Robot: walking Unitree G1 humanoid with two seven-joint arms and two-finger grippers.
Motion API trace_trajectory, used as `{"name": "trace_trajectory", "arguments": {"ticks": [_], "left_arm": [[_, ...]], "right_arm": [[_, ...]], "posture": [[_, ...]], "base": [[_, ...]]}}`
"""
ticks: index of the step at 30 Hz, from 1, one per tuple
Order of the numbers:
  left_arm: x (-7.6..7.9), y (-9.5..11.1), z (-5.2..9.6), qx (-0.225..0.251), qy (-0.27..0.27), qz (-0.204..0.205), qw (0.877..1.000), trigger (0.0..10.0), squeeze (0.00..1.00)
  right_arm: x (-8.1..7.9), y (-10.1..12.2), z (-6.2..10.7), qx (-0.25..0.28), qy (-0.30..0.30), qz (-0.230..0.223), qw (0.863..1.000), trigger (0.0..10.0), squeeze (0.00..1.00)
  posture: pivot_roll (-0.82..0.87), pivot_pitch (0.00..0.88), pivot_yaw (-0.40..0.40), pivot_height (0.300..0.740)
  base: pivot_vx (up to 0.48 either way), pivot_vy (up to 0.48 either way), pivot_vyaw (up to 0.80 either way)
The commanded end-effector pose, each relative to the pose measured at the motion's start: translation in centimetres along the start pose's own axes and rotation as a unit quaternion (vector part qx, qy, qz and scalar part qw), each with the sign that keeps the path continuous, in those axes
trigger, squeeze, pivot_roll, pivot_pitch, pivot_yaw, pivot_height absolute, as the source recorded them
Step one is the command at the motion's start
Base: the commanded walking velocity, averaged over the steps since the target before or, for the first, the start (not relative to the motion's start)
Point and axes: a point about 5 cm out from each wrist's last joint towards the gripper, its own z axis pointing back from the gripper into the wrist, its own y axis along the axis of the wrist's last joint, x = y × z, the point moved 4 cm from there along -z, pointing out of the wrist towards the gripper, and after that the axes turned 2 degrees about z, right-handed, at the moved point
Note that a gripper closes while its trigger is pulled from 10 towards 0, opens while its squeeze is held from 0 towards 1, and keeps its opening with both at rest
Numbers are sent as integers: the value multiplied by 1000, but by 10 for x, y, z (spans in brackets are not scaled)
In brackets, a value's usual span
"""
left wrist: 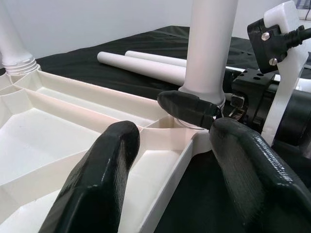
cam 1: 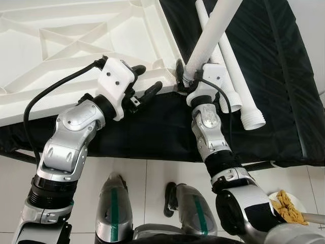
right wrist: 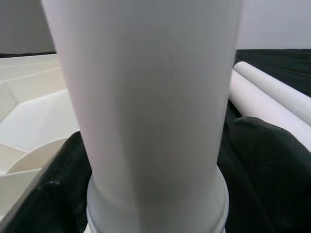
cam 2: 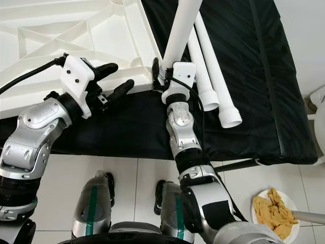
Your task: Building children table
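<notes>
Holding the white round plastic table leg [cam 1: 210, 35] near its lower end, my right gripper [cam 1: 184, 76] is clamped around it, a black finger on each side, with the leg's collar sitting at the corner socket of the upturned white ribbed plastic tabletop [cam 1: 61, 46]. My left gripper [cam 1: 147, 84] hovers just beside that same corner with its two black fingers spread apart, holding nothing and straddling the tabletop's edge rib.

The leg leans away from upright in the head views, and that is the main risk as I judge it. If I turn or press it while it tilts, the thread could cross and jam, or the collar could ride out of the socket. The tabletop lies loose on the black padded surface [cam 1: 274, 91], stopping short of its near edge, so a twisting push might slide or spin it unless my left gripper steadies the rim. My right fingers sit very low on the leg, close to the socket wall, and could get pinched against it as the leg seats. A slip could also knock the loose legs and set them rolling.

Counting: one tabletop; one leg in my grasp; two more white threaded table legs [cam 1: 238, 91] lying side by side on the black surface; and one leg already standing [left wrist: 12, 36] in a far corner socket, seen from the left wrist view. That makes four legs.
</notes>
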Motion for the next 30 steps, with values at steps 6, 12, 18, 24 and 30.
{"name": "trace_trajectory", "arguments": {"ticks": [6, 12, 18, 24, 30], "left_arm": [[0, 2, -1, 6, 12, 0, 1000, 10000, 0], [0, 2, 0, 6, 13, 1, 1000, 10000, 0], [0, 2, -1, 6, 13, 1, 1000, 10000, 0], [0, 2, -1, 7, 11, 2, 1000, 10000, 0], [0, 3, -2, 7, 11, 2, 1000, 10000, 0]], "right_arm": [[13, -11, 6, -21, -15, 3, 1000, 10000, 655], [9, -5, 5, -5, 18, -8, 1000, 10000, 0], [14, -1, 5, 1, 37, -3, 999, 10000, 0], [17, 3, 3, 7, 49, 0, 999, 10000, 0], [19, 5, 2, 10, 58, 3, 998, 10000, 0]], "posture": [[131, 96, -88, 740], [130, 101, -88, 740], [129, 103, -87, 740], [120, 105, -83, 740], [120, 105, -81, 740]], "base": [[0, 0, 0], [0, 0, 0], [0, 0, 0], [0, 0, 0], [0, 0, 0]]}}
